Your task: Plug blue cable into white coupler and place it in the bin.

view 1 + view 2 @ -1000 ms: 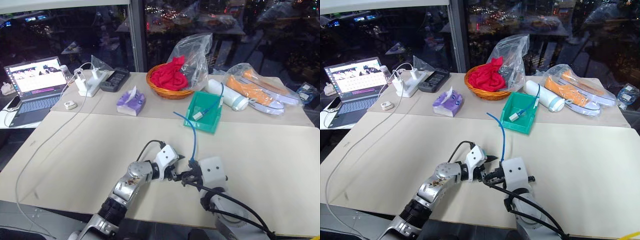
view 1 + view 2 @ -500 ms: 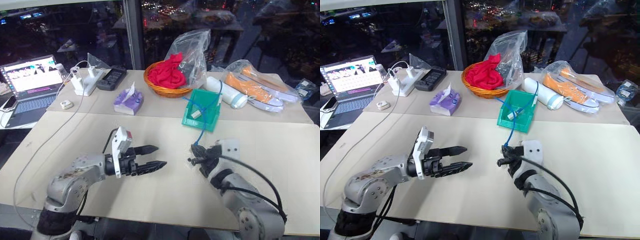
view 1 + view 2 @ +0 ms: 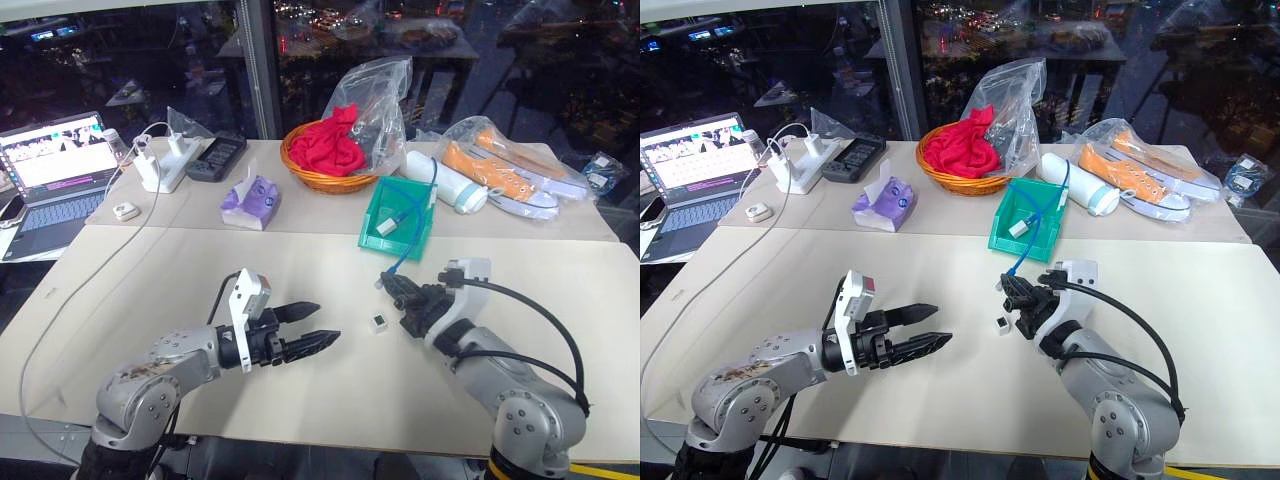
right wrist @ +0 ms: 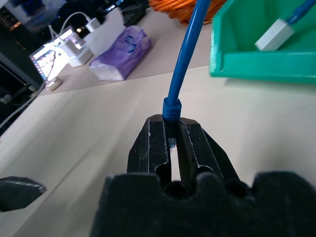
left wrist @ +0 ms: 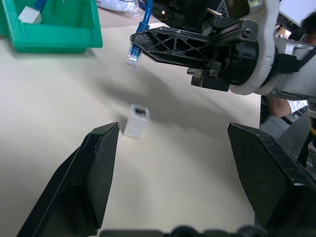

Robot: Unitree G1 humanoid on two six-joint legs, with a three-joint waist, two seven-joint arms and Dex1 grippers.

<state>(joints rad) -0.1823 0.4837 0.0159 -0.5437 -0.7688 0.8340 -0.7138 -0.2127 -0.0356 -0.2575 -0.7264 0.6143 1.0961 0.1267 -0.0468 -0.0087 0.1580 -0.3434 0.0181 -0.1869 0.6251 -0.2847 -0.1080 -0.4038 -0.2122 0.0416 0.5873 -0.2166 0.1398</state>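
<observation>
White coupler lies loose on table, just beside right gripper, unplugged. Right pinches blue cable near its plug; cable trails back into bin. Left gripper spread, empty, nearby. Next, probably: left grasps coupler for mating.

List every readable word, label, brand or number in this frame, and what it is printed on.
No text can be read.
Laptop screen: content shows, too small to read.
Purple tissue pack: any print is too blurred to read.
Dark device by the chargers: no legible marking.
Bagged orange shoes: no legible label.
</observation>
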